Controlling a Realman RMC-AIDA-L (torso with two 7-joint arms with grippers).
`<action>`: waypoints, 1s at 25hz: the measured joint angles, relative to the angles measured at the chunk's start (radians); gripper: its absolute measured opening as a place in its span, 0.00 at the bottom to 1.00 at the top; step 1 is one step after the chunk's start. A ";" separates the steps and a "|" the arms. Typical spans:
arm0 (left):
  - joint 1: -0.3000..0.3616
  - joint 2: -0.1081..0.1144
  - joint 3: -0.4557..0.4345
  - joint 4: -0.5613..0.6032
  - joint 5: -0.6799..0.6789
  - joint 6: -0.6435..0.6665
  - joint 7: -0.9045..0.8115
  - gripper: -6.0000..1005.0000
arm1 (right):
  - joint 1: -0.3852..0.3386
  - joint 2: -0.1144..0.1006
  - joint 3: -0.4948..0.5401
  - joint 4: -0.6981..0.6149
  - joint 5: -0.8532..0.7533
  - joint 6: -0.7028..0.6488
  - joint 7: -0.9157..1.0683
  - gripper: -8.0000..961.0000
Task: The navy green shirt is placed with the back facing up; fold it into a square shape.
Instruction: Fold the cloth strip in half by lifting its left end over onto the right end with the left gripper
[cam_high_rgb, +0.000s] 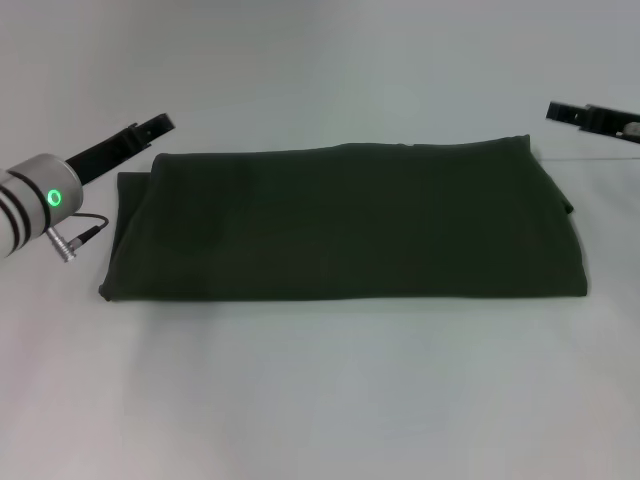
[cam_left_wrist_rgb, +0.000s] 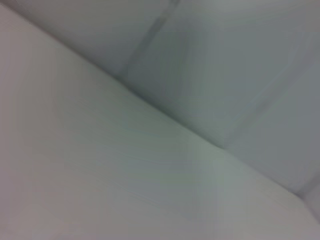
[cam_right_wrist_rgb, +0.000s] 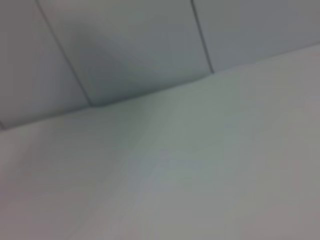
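1. So, head view: shirt lies flat on the white table, folded into a wide dark-olive band running left-right, plain side up, no lettering showing. Near edge is straight; left end shows stacked layers w/ a slightly uneven edge; right end has a small bump of cloth sticking out at the far-right corner.
2. Head view, left gripper: black fingers point toward the far-left corner of the shirt, just beside it, apart from the cloth as far as I can see. Silver wrist w/ green ring light sits at the left edge, a small cable plug below it. Can't tell if the fingers are spread or closed; nothing seen in them.
3. Head view, right gripper: at the far right, beyond the shirt's far-right corner, clear of the cloth. Finger state: can't tell.
4. Left wrist view: only blurred pale table and a grey wall w/ faint seams; no shirt, no fingers seen.
5. Right wrist view: same sort of thing, pale table meeting a grey panelled wall; no shirt or fingers.
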 joint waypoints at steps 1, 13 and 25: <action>0.010 0.003 0.010 0.006 0.002 0.039 0.000 0.54 | -0.022 0.000 0.000 -0.027 0.026 -0.050 -0.004 0.76; 0.198 0.008 0.147 0.197 0.030 0.505 -0.084 0.87 | -0.268 -0.033 -0.007 -0.142 0.193 -0.624 -0.089 0.83; 0.236 0.011 0.142 0.262 0.242 0.465 -0.211 0.87 | -0.330 -0.055 -0.013 -0.130 0.144 -0.730 -0.117 0.82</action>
